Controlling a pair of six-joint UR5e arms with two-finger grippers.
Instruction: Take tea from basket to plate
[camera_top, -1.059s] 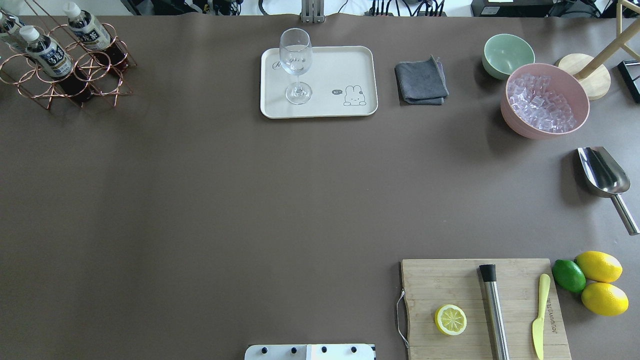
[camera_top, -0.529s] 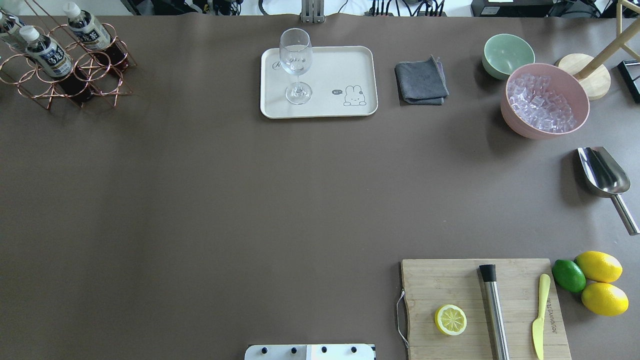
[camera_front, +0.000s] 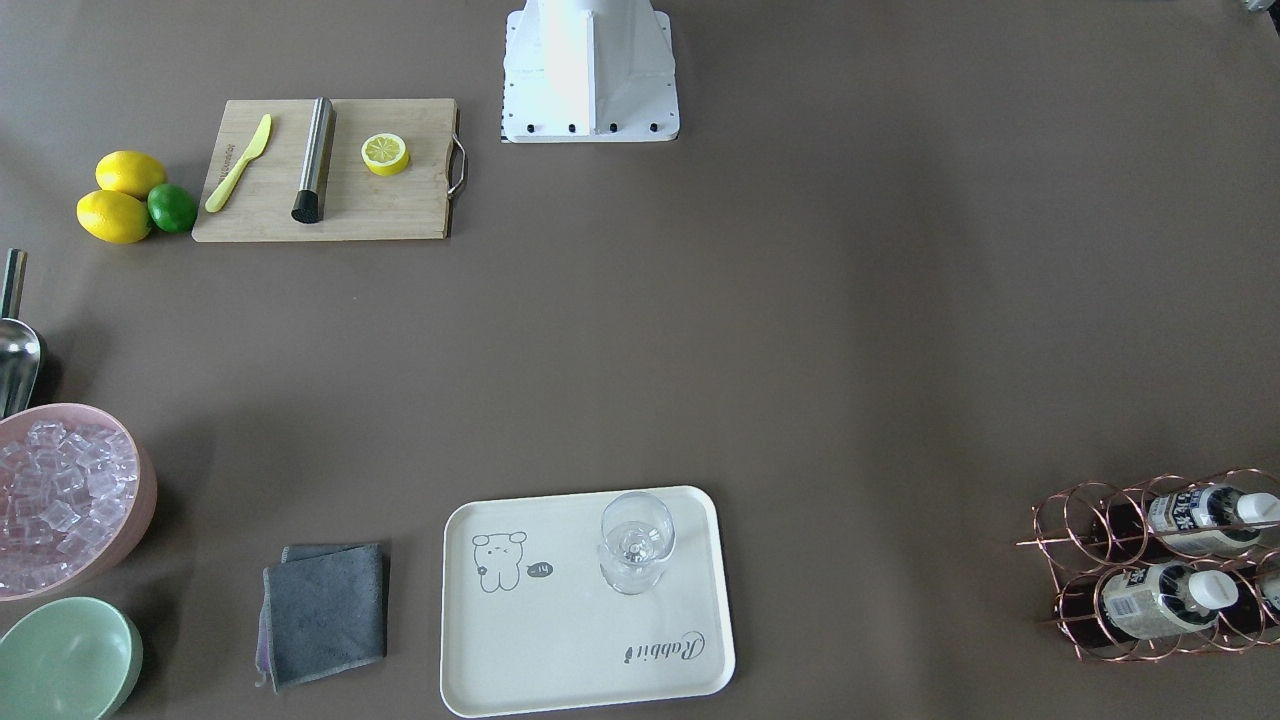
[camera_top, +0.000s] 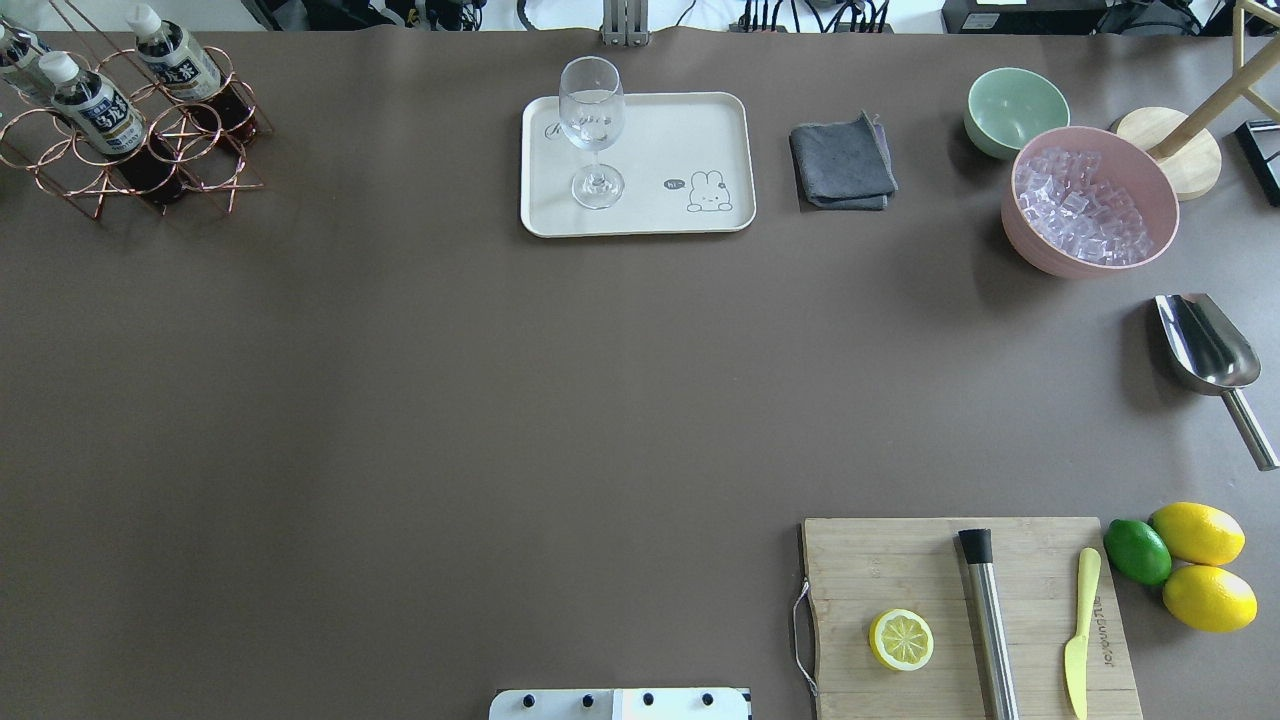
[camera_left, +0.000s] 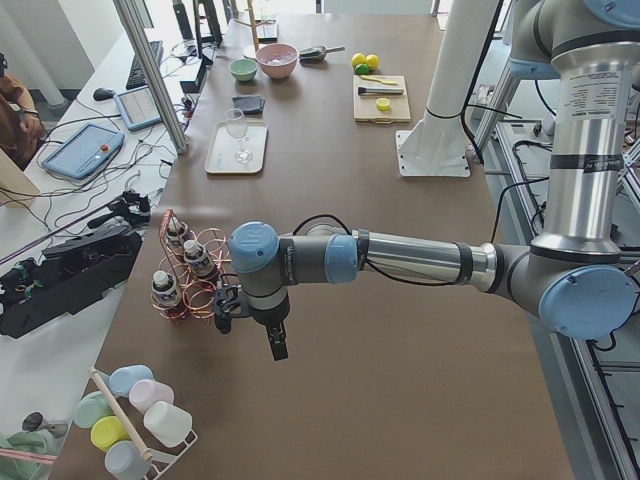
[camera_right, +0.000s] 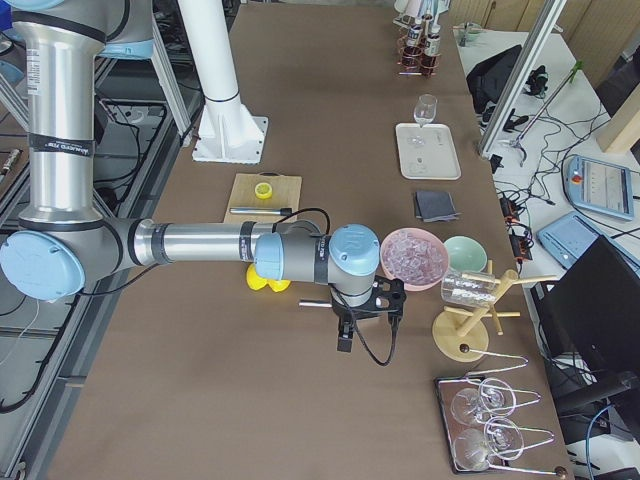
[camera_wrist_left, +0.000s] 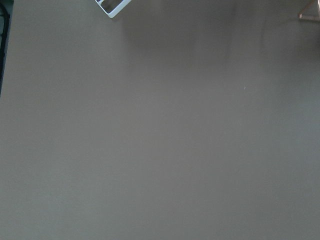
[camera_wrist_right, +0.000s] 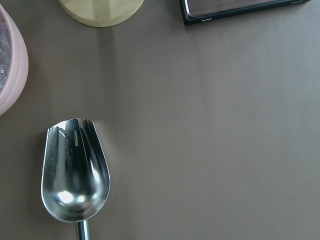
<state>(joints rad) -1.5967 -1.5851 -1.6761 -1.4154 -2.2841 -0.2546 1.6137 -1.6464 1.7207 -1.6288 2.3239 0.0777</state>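
Approach stage, tea (camera_top: 98, 110) seated in basket (camera_top: 200, 165). Left gripper (camera_left: 272, 338) closure: open. Next: align over bottle neck, clamp, lift clear, transfer to plate (camera_top: 680, 125).

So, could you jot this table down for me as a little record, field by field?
Tea: three tea bottles, all standing in the basket
Basket place: far left corner of the table in the overhead view
Plate: the plate is cream and carries only a stemmed glass
Left arm: left fingers hang above the table beside the basket; open
Right arm: right fingers hang near the metal scoop; open
Progress: no bottle on the plate yet
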